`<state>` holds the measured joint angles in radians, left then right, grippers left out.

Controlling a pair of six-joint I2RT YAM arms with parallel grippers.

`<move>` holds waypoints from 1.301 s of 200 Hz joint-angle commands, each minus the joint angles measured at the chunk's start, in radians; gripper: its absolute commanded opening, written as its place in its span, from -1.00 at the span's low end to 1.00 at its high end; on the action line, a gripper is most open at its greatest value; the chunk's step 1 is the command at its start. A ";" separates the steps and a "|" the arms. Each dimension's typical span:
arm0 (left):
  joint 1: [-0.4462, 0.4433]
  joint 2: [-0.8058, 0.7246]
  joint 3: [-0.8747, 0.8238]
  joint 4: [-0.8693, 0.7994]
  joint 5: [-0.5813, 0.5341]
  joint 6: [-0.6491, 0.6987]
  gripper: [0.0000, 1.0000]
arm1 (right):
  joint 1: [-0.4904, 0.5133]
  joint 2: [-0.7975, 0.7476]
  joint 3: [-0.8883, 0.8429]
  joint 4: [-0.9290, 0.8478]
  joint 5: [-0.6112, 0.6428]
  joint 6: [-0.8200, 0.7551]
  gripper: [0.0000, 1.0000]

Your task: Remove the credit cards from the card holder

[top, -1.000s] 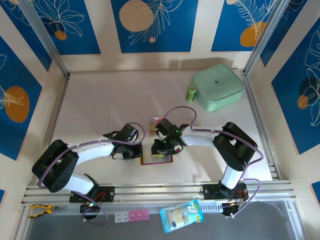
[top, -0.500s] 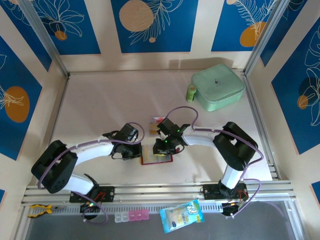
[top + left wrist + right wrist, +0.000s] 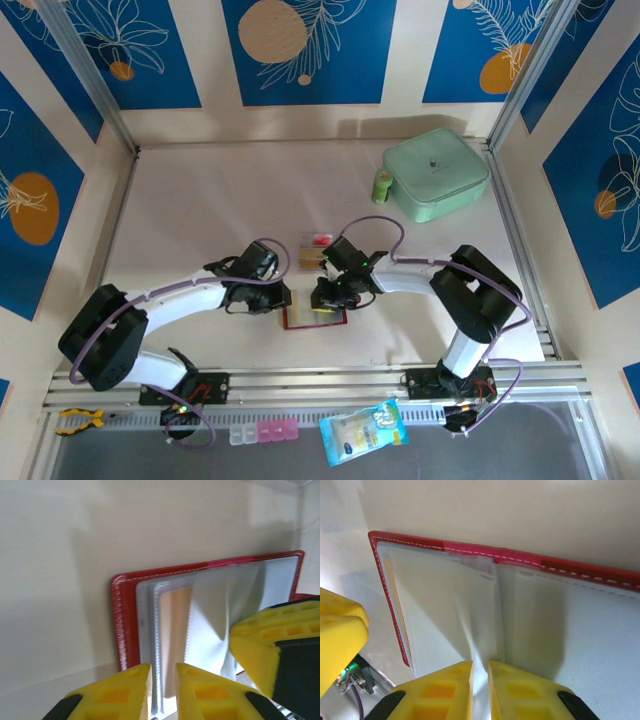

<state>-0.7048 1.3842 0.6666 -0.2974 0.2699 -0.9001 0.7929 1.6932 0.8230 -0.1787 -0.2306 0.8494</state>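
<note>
Two credit cards sit in different places: the whitish card (image 3: 316, 242) with its red marking lies flat on the table (image 3: 200, 210), a little beyond the card holder (image 3: 314, 317) and not touching it. The tan card (image 3: 175, 630) is inside one of the holder's greyish clear pockets, seen through the plastic in the left wrist view. The card holder lies open on the table near the front edge, between the two arms, red cover down and pocket leaves facing up.

The left gripper (image 3: 283, 298) is at the holder's left edge. In its own camera the yellow fingers (image 3: 120, 692) stand close together with only a narrow slot between them. The edges of the pocket leaves run down into that slot, but it is not clamped on the holder.

The right gripper (image 3: 323, 295) is over the holder's middle, just beside the left one. Its fingers are nearly together, pinching one clear pocket leaf (image 3: 470, 630), which stands up from the holder in a tent-like fold toward the tips.

Far back on the right of the table a mint-green case (image 3: 437, 173) stands with a small green bottle (image 3: 381, 186) just beside its left side. Along the front rail lie a blue packet (image 3: 363, 430), a row of small clear and pink boxes (image 3: 262, 432) and a yellow clamp (image 3: 78, 418)
</note>
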 commanded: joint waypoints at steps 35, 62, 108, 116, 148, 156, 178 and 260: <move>-0.037 0.058 0.038 0.076 0.043 -0.049 -0.41 | -0.040 -0.007 -0.078 0.092 -0.102 0.023 -0.69; -0.044 0.085 0.050 0.073 0.041 -0.051 -0.38 | -0.053 -0.006 -0.095 0.118 -0.124 0.028 -0.69; -0.052 0.114 0.057 0.104 0.055 -0.059 -0.42 | -0.061 -0.010 -0.105 0.134 -0.142 0.028 -0.69; -0.053 0.120 0.059 0.110 0.059 -0.060 -0.45 | -0.063 -0.009 -0.107 0.137 -0.143 0.030 -0.69; -0.056 0.137 0.067 0.123 0.068 -0.061 -0.50 | -0.066 -0.021 -0.107 0.144 -0.150 0.030 -0.69; -0.056 0.137 0.068 0.123 0.068 -0.062 -0.52 | -0.066 -0.028 -0.106 0.142 -0.150 0.030 -0.69; -0.058 0.127 0.075 0.116 0.067 -0.063 -0.53 | -0.072 -0.068 -0.106 0.123 -0.139 0.023 -0.62; -0.080 0.128 0.150 0.089 0.083 -0.060 -0.44 | -0.129 -0.209 -0.025 -0.238 0.080 -0.123 -0.46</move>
<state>-0.7650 1.5131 0.7654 -0.1970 0.3252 -0.9607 0.6834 1.5154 0.7624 -0.2371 -0.2527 0.7967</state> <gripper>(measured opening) 0.270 0.260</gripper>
